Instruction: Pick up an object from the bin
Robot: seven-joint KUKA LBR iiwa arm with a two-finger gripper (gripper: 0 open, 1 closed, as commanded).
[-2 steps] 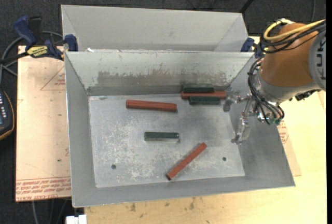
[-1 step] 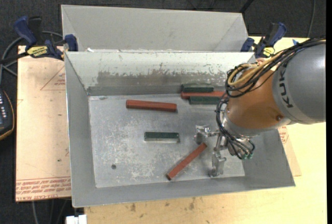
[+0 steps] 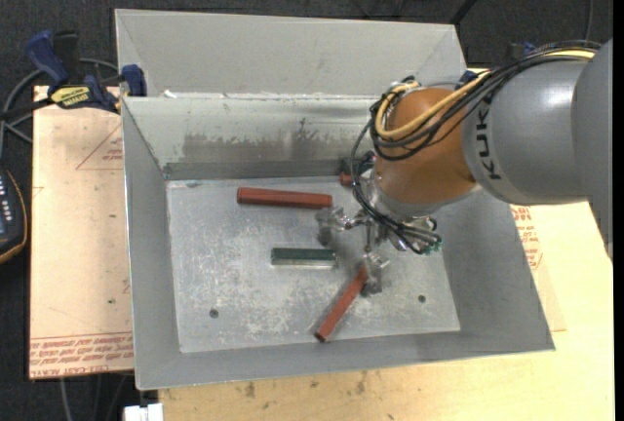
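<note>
- In the camera view, we are seeing the tool [image 3: 370, 265] hanging low over the floor of the bin [image 3: 146, 234], right at the upper end of the slanted red-brown bar [image 3: 336, 310]. We cannot tell how wide it is standing or whether it is gripping anything.
- We are judging that a good grasp means centring across the bar's narrow width, clear of the dark green bar [image 3: 302, 256] just beside it.

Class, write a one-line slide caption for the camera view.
Gripper at the upper end of a tilted red-brown bar in the grey bin; green bar and level red-brown bar nearby.
</note>
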